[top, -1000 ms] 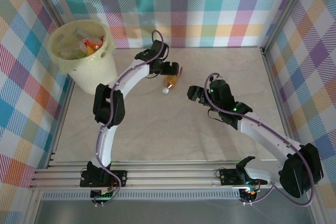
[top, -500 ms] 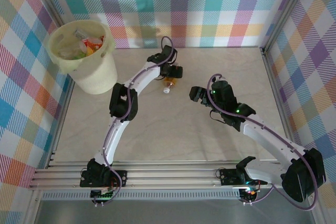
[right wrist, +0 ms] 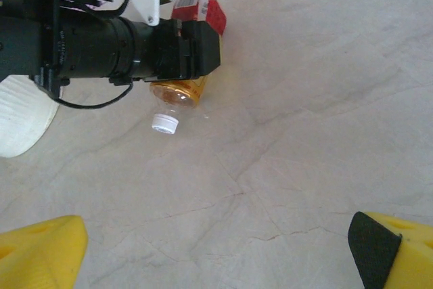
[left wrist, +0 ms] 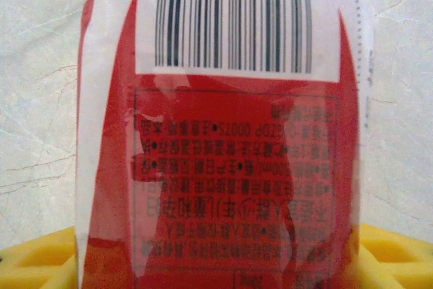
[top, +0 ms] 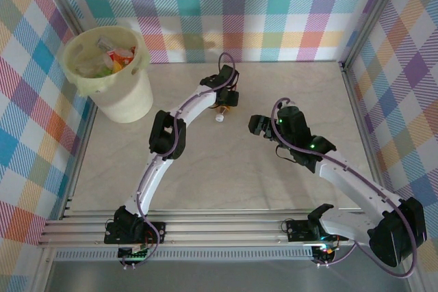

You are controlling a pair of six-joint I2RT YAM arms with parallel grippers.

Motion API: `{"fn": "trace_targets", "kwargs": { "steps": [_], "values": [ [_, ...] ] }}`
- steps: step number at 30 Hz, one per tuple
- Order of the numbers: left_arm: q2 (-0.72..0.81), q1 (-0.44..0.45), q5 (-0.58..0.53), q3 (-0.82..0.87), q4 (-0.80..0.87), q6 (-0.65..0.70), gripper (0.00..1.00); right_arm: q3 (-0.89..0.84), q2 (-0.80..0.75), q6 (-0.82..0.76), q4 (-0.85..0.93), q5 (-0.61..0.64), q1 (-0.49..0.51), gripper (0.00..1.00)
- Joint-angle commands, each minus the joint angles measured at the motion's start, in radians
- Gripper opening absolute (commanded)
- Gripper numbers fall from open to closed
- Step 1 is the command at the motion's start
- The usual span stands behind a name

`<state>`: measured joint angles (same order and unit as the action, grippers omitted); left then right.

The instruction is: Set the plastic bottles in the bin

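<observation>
You have one bin [top: 126, 104] at 10 o'clock, with several bottles inside, too jumbled to count. One bottle [top: 219, 113] lies near table centre: red label, orange body, white cap toward 6 o'clock. The left gripper [top: 224, 104] pinches it. At its 4 o'clock is the right gripper [top: 255, 126], fingers spread.

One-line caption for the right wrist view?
Left gripper set over the red-labelled, white-capped bottle lying on the table.
</observation>
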<state>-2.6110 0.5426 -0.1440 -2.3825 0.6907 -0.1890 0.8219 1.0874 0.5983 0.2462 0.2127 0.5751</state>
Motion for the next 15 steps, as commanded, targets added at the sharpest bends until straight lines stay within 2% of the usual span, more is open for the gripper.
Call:
{"fn": "trace_targets", "kwargs": {
  "steps": [1, 10, 15],
  "values": [
    [0.034, 0.002, -0.017, 0.074, -0.017, -0.005, 0.61, -0.017, -0.018, -0.081, -0.059, -0.074, -0.006, 1.0],
    [0.153, -0.01, -0.007, 0.263, -0.102, -0.035, 0.55, 0.005, 0.031, -0.179, -0.135, -0.273, -0.003, 1.0],
    [0.212, -0.022, -0.007, 0.354, -0.144, -0.054, 0.5, 0.015, 0.056, -0.185, -0.158, -0.32, 0.008, 1.0]
  ]
}}
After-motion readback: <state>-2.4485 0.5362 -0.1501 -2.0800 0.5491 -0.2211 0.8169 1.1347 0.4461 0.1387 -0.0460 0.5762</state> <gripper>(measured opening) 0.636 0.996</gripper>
